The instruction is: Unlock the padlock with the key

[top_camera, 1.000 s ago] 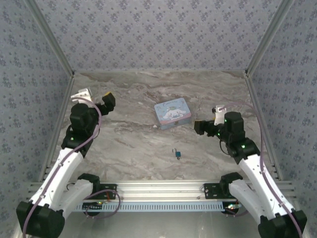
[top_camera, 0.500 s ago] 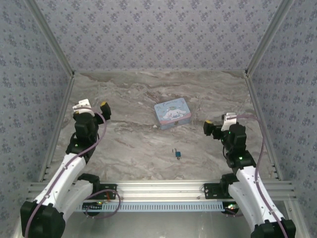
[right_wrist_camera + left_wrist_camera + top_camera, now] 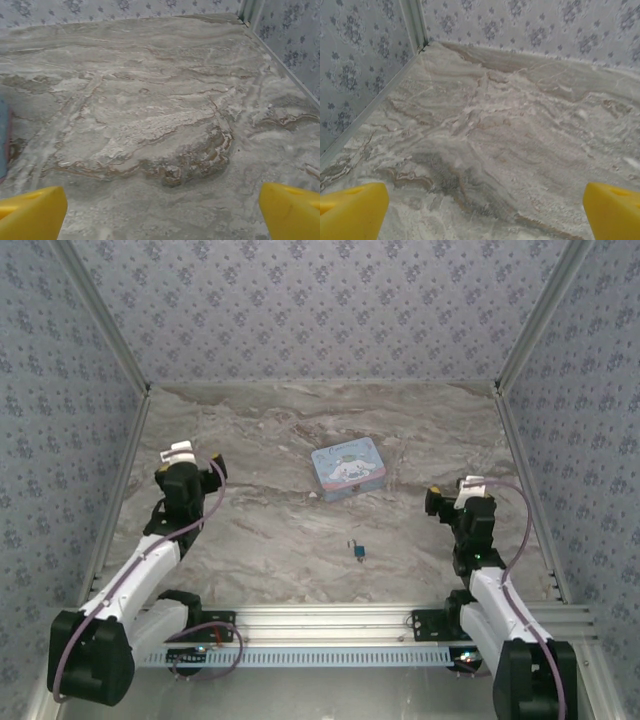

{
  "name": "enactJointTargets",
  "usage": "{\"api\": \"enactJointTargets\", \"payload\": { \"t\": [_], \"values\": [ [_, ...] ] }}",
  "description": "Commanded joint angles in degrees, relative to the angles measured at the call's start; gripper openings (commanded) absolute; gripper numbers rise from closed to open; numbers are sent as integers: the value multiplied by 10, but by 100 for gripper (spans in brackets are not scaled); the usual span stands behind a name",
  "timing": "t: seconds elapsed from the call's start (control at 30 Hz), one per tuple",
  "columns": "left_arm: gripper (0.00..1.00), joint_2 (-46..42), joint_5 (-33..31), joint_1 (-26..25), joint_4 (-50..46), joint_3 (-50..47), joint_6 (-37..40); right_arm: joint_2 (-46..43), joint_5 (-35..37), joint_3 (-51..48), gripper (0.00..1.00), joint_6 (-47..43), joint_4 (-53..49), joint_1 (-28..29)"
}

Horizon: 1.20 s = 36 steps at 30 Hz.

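Left fingers [image 3: 351,211] and right fingers [image 3: 292,210], yellow-tipped, gape wide and empty. The tiny blue-teal padlock [image 3: 359,552] lies on the marbled grey counter [image 3: 260,530] between them, well apart from both. It is so small that a pinch may skid it away.

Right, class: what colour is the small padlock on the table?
The padlock is blue-teal, seen best in the top external view.

I log both pulled back within the second: left hand [image 3: 205,466] drew down and slightly nearer, right hand [image 3: 436,502] slid right, farther from the tin [image 3: 348,468].
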Motion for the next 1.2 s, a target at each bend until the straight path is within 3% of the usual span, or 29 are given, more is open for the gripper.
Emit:
{"api": "enactJointTargets", "payload": {
  "t": [0.0,0.43,0.63,0.7,0.87,1.17],
  "values": [
    [99,25,-23,4,2,3,14,49,-23,-10,100,10,105,-12],
    [99,63,-26,4,-12,16,31,227,-99,26,100,9,268,-46],
    [100,57,-25,4,-27,16,41,352,-114,31,100,20,383,-67],
    [100,56,-25,4,-32,14,45,378,-109,45,100,15,381,-59],
    [99,57,-12,5,-29,8,56,378,-33,127,100,-22,230,-7],
    [99,84,63,17,79,-26,102,378,-36,127,100,-25,232,-7]
  ]
}}
